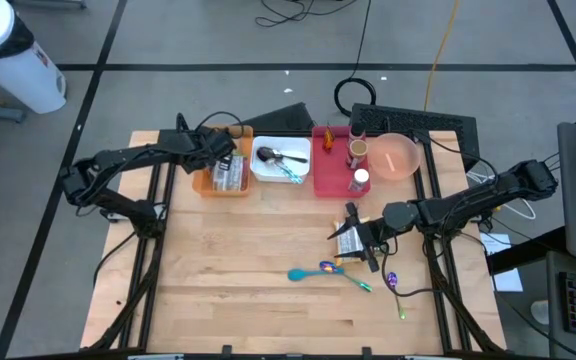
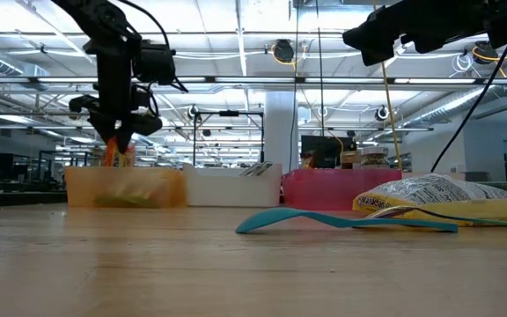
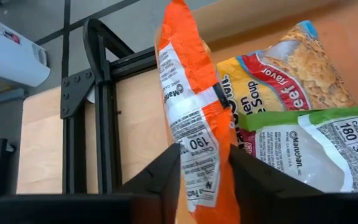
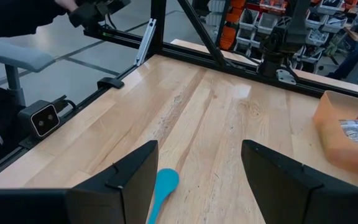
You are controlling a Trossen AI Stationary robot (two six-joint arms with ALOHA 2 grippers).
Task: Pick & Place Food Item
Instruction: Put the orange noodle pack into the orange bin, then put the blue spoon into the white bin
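Fingers of my left gripper (image 3: 202, 177) sit loosely around the orange packet (image 3: 188, 99), barely holding it over the orange bin (image 1: 208, 185); it could catch and tip outside. Two noodle packets (image 3: 303, 143) lie in that bin. My right gripper (image 4: 197, 186) hovers open over the table.

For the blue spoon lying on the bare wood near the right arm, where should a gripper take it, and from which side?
Grip the blue spoon at mid-handle, coming straight down from above with the fingers across its length. It lies flat on the table, so a side approach finds nothing to pinch. The handle is narrow and arches slightly off the wood in the low view, leaving room for fingertips. The right gripper, open, is nearest.
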